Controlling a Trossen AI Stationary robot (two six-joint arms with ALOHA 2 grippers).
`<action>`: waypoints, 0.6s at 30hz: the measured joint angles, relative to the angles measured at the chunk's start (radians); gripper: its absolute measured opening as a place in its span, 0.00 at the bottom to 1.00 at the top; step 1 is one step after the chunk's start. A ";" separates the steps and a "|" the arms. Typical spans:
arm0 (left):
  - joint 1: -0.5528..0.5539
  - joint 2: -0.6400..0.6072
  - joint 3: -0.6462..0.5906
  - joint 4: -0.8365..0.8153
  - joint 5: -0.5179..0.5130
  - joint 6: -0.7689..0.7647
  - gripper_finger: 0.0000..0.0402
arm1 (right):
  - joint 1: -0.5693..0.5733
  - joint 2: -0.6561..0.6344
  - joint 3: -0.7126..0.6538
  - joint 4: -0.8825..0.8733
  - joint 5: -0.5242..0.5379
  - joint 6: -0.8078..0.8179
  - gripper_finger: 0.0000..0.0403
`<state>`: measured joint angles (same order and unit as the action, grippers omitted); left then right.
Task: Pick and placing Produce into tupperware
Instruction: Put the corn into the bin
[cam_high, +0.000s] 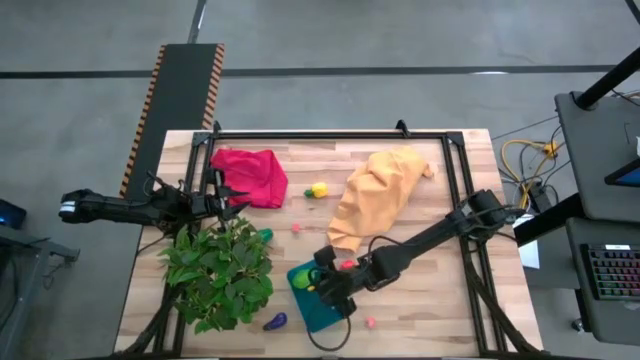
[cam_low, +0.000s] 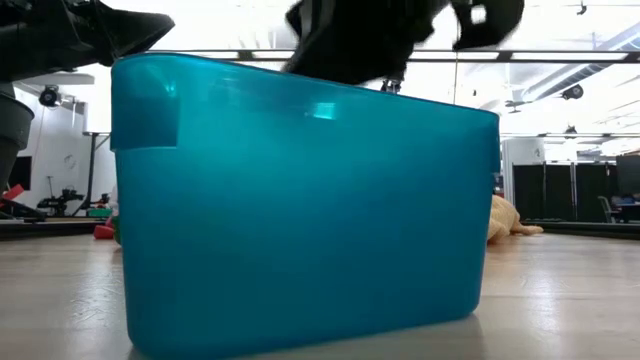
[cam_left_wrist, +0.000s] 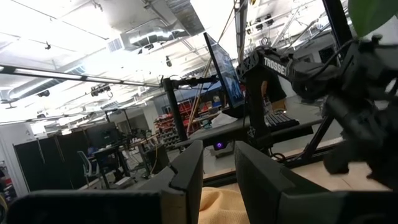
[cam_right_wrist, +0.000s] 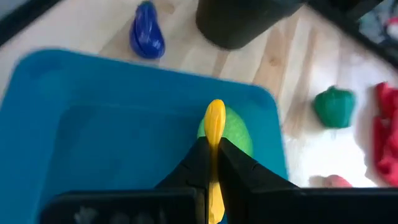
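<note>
Right wrist view: right gripper (cam_right_wrist: 212, 163) pinched shut on yellow produce (cam_right_wrist: 214, 127) above tupperware (cam_right_wrist: 93, 124) | tupperware near edge, right of plant (cam_high: 222, 272) | release low, beside green piece (cam_right_wrist: 235, 134) | left gripper (cam_left_wrist: 219, 177) waits far left, fingers slightly apart, empty

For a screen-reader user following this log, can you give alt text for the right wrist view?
The right gripper is shut on a thin yellow toy produce piece, held above the teal tupperware, which already holds a green piece. On the wooden table beyond lie a purple eggplant toy and a green pepper toy.
</note>
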<state>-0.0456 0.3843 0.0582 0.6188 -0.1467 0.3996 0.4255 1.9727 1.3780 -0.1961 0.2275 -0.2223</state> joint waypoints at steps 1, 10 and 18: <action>0.000 0.000 0.000 0.001 0.000 0.000 0.19 | -0.005 0.009 0.000 -0.001 -0.001 0.008 0.03; 0.000 0.000 -0.001 0.000 0.000 0.000 0.19 | -0.035 0.015 0.000 -0.026 0.000 0.103 0.03; 0.000 0.000 -0.002 0.000 0.000 0.000 0.19 | -0.047 0.015 0.000 -0.025 0.000 0.325 0.03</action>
<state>-0.0454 0.3840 0.0563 0.6189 -0.1467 0.3996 0.3785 1.9877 1.3781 -0.2211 0.2279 0.1031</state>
